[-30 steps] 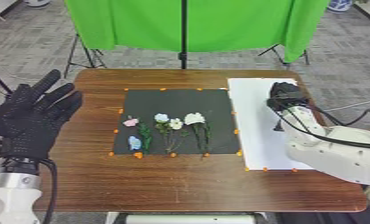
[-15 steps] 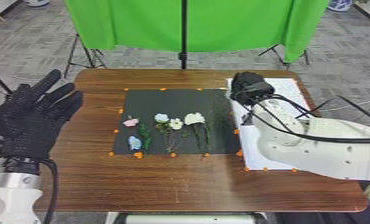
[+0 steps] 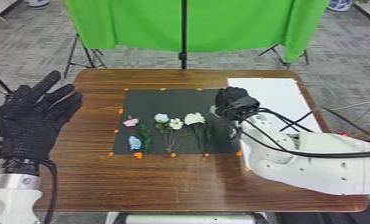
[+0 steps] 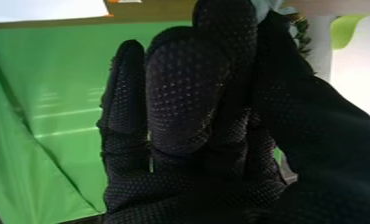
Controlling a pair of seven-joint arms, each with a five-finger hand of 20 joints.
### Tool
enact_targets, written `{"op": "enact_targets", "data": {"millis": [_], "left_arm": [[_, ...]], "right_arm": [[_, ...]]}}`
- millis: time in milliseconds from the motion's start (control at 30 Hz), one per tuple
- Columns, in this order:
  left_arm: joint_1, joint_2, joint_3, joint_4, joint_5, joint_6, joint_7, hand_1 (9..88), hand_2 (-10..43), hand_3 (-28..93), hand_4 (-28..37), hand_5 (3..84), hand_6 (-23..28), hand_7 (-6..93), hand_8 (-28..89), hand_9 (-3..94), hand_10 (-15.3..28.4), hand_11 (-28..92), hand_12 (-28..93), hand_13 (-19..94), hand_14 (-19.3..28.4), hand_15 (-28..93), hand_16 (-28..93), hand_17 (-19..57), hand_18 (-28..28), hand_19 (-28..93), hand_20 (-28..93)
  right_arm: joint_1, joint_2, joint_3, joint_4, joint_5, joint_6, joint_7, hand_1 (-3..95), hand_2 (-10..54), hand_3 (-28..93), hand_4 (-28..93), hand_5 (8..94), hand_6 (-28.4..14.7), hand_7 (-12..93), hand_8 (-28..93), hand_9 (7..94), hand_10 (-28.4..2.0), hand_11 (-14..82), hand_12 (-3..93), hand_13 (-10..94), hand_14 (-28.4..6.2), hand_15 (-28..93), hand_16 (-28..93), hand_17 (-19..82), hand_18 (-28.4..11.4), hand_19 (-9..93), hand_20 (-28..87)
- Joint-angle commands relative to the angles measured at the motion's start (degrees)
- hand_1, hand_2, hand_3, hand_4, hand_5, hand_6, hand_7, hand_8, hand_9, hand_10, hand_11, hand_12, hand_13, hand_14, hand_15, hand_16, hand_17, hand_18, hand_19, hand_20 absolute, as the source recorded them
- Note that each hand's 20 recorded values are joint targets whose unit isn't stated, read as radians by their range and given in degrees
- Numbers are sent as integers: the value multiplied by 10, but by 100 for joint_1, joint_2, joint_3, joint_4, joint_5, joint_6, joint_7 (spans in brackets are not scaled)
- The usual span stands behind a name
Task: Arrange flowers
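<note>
My right hand (image 3: 237,100) is over the right edge of the black mat (image 3: 177,97) in the head view, with a pale flower (image 3: 213,109) at its fingertips. In the right wrist view, the thumb and fingers of that hand (image 4: 186,100) pinch this flower, whose pale petals (image 4: 275,7) and some green leaves show beside the tips. On the mat lie a pink flower (image 3: 131,122), a blue one (image 3: 134,143), white blooms (image 3: 161,118) and a larger white flower (image 3: 194,118), with green stems. My left hand (image 3: 26,120) is open off the table's left side.
A white sheet (image 3: 268,92) lies along the right of the brown table (image 3: 177,185), partly under my right arm. Orange markers line the mat's and sheet's edges. A green cloth (image 3: 244,25) hangs beyond the far edge.
My right hand has moved left from the white sheet to the mat's right edge, carrying the flower. The left hand and the flowers on the mat have stayed put.
</note>
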Motion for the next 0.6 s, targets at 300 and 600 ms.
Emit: {"op": "enact_targets", "data": {"millis": [300, 600], "left_arm": [[-10, -61, 16, 45, 26, 22, -91, 217, 97, 765, -260, 366, 107, 164, -100, 340, 219, 297, 113, 263, 284, 528, -101, -38, 284, 802, -283], [-15, -65, 10, 54, 32, 6, -102, 218, 97, 764, -260, 366, 107, 165, -99, 340, 219, 298, 113, 263, 284, 529, -101, -38, 284, 801, -283]], "right_arm": [[-163, -122, -106, -55, -339, -90, 175, 529, -95, 735, -283, 821, 32, 258, 14, 937, -56, 184, 300, 836, -23, 596, 197, 367, -147, 883, 45], [-111, -189, -306, -20, -490, 68, 213, 516, -95, 737, -283, 775, 29, 232, -7, 928, -55, 125, 322, 819, -23, 592, 190, 361, -146, 882, 30]]}}
